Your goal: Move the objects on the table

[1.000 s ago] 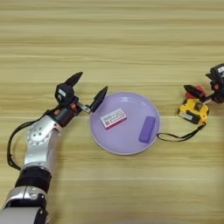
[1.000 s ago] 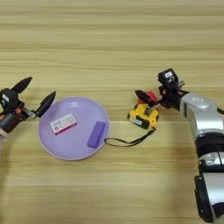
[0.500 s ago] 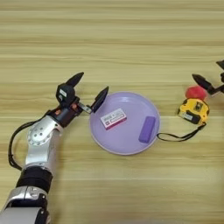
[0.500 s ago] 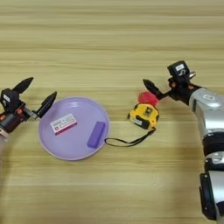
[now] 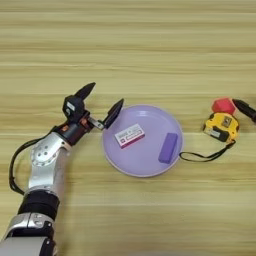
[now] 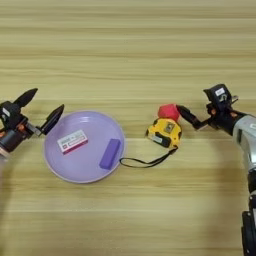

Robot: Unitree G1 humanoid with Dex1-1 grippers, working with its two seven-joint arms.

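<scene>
well, left gripper (image 5: pixel 100 104) (open) at plate (image 5: pixel 150 167) rim

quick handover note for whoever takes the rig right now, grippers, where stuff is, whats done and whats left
Left gripper: open, empty, at the left rim of the purple plate.
Right gripper: open, empty, just right of the red cube.
White box and purple bar lie in the plate.
Red cube and tape measure sit touching on the table, right of the plate; the cord trails toward the plate.
Nothing is held; cube and tape measure remain outside the plate.
</scene>
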